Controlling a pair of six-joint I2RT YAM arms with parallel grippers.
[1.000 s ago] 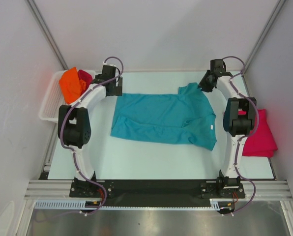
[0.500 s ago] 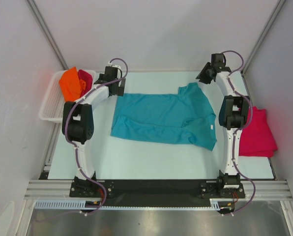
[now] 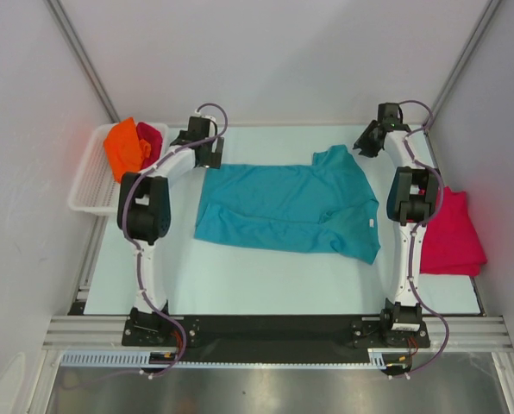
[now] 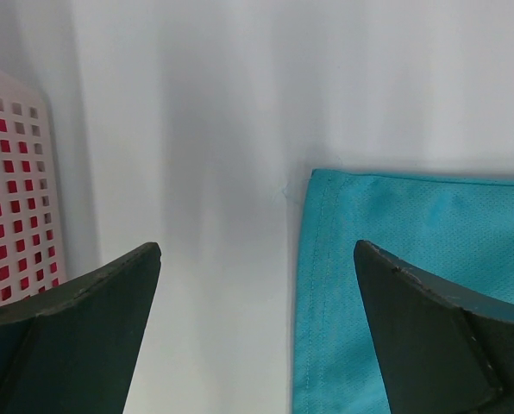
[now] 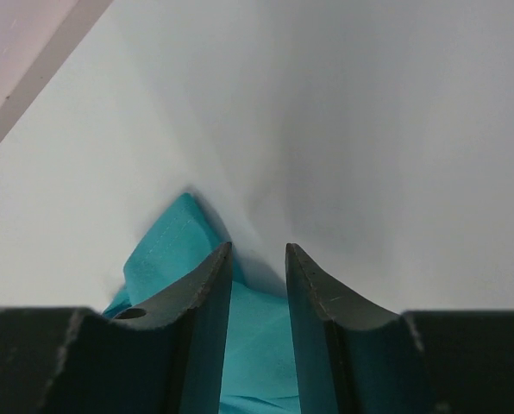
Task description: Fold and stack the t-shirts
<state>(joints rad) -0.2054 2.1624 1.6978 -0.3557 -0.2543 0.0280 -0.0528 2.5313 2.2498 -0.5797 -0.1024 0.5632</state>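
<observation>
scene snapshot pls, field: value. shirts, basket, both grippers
teal t-shirt: spread mid-table, collar end toward right arm
orange t-shirt: bunched in white basket, far left
crimson t-shirt: bunched in basket beside the orange one
crimson-pink t-shirt: at table's right edge, partly behind right arm
left gripper: jaws wide open at teal shirt's far-left corner, holding nothing
right gripper: jaws slightly apart by far-right sleeve, nothing visibly pinched

Both arms reach to the far side, elbows raised, wrists tipped downward. Jaws of left gripper [image 4: 257, 250] spread wide; right gripper [image 5: 257, 247] narrowly parted.
</observation>
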